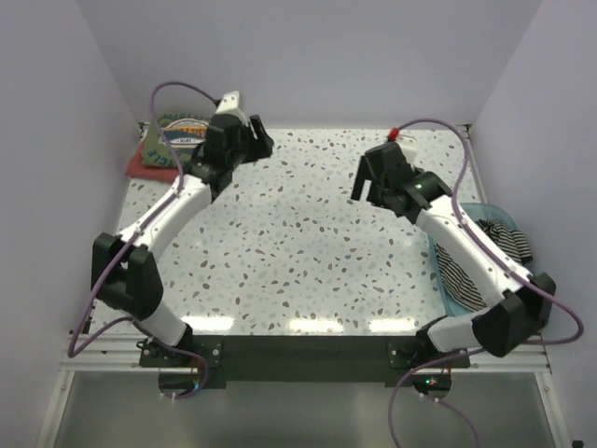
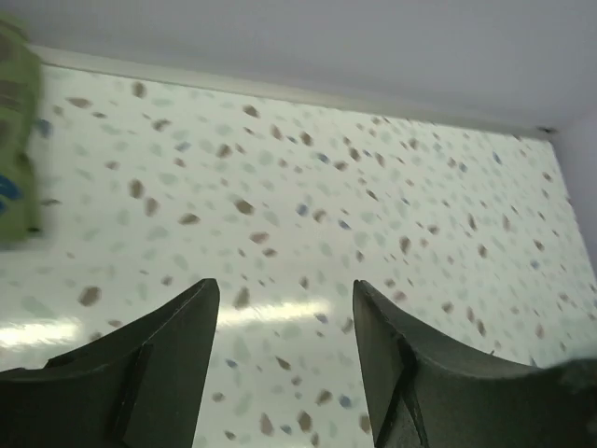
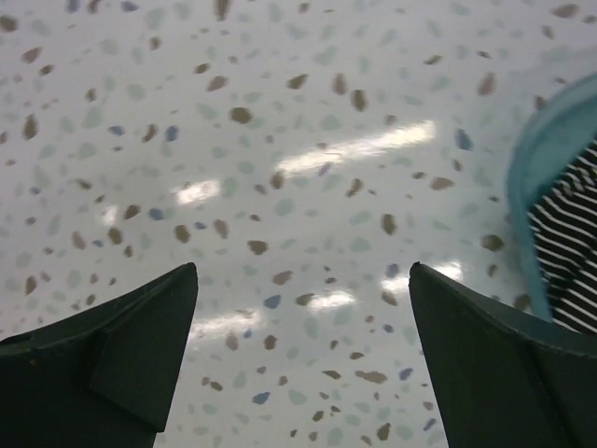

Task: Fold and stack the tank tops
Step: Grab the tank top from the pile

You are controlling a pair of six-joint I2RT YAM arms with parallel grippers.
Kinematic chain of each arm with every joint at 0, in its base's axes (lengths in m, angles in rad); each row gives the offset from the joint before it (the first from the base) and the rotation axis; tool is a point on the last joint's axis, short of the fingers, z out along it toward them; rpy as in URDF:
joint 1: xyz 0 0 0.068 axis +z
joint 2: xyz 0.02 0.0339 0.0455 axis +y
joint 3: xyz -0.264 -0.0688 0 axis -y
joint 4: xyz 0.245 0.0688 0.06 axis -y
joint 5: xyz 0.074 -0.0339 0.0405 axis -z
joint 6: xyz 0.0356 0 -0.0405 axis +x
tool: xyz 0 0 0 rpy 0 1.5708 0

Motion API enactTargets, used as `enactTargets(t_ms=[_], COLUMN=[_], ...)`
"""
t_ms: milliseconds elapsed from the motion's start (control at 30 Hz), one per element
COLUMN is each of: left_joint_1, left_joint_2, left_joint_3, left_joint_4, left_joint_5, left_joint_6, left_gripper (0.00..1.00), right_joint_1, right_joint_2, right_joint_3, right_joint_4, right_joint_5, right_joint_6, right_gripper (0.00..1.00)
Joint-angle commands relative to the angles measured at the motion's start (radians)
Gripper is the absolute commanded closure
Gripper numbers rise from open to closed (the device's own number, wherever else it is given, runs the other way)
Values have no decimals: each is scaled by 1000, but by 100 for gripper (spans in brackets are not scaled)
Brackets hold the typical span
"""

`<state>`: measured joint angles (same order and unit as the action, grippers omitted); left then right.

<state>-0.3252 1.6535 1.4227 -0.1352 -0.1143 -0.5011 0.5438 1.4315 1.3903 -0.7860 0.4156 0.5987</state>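
visibly agape: left gripper (image 2: 284,291), right gripper (image 3: 303,271)

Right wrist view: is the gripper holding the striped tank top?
No: the right gripper is open and empty; the striped tank top lies in the blue basket beside it.

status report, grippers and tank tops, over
Left gripper and right gripper open, empty. Green top folded on red one, far left. Striped top bunched in basket, right. Nothing blocking either arm.
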Motion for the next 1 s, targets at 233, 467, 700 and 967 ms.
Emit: enactTargets(t_ms=[233, 467, 700, 967], left_joint_1=[-321, -324, -324, -324], left_joint_2=[-291, -377, -383, -383], left_joint_3=[-272, -318, -337, -378], left_joint_4=[11, -33, -79, -58], left_joint_5=[110, 244, 314, 349], left_joint_6=[-51, -17, 27, 27], left_gripper=[36, 36, 36, 36], right_joint_1=[-589, -898, -946, -947], right_joint_2=[-212, -85, -17, -5], right_joint_3=[-309, -378, -488, -611], right_joint_4=[-180, -32, 140, 326], right_joint_5=[166, 86, 17, -73], right_joint_6=[55, 64, 64, 69], right_gripper=[1, 1, 1, 13])
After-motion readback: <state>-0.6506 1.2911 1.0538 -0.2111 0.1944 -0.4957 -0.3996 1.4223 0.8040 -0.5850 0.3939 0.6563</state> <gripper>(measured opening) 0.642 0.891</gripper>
